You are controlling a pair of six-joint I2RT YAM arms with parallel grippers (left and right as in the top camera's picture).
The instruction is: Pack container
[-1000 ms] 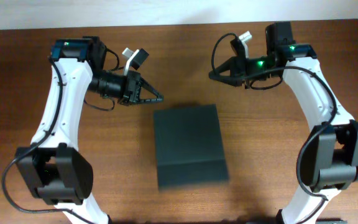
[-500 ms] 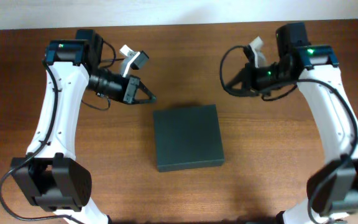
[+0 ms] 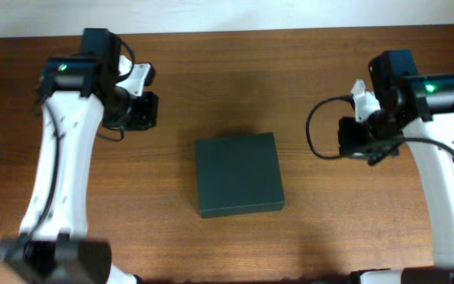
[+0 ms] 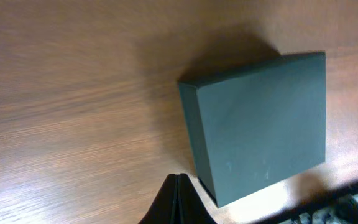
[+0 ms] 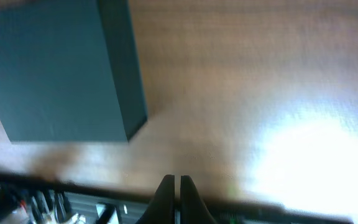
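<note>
Wooden bench (image 3: 321, 87) bears the container (image 3: 239, 173), likely light and stiff; squeeze opposite sides. Both left hand (image 4: 178, 198) and right hand (image 5: 176, 198) sit pinched together, empty.

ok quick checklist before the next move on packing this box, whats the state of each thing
1. Container lid closed flat: ok.
2. Container resting fully on the table, away from the edges: ok.
3. Left gripper shut and empty: ok.
4. Right gripper shut and empty: ok.
5. Both grippers apart from the container, one on each side: ok.
6. What is inside the container: cannot tell, the closed lid hides it.
</note>
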